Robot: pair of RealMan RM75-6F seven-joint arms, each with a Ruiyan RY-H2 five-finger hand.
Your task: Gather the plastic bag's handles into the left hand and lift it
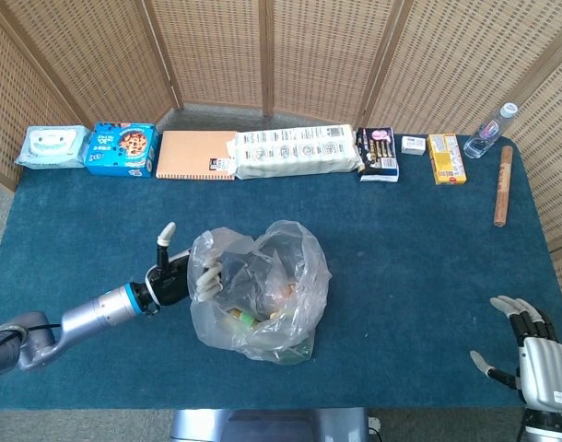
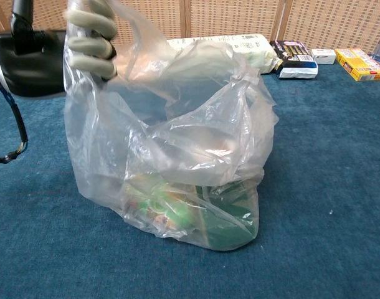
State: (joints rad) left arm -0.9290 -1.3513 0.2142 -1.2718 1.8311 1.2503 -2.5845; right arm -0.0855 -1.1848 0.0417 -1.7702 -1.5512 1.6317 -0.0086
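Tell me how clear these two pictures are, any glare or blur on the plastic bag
Head view: even, soft light, everything sharp, with pale sheen on the plastic bag and no hard shadows. Chest view: the bag fills the middle of the frame, white highlights run along its creases, and its contents show only as hazy green shapes; the left robot hand at its top edge is slightly soft, as are the boxes behind.

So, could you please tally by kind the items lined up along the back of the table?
Soft packs: 2 (wipes, long white pack)
Boxes: 4 (blue, dark, small white, yellow)
Notebook: 1
Bottle: 1
Wooden stick: 1
Total: 9
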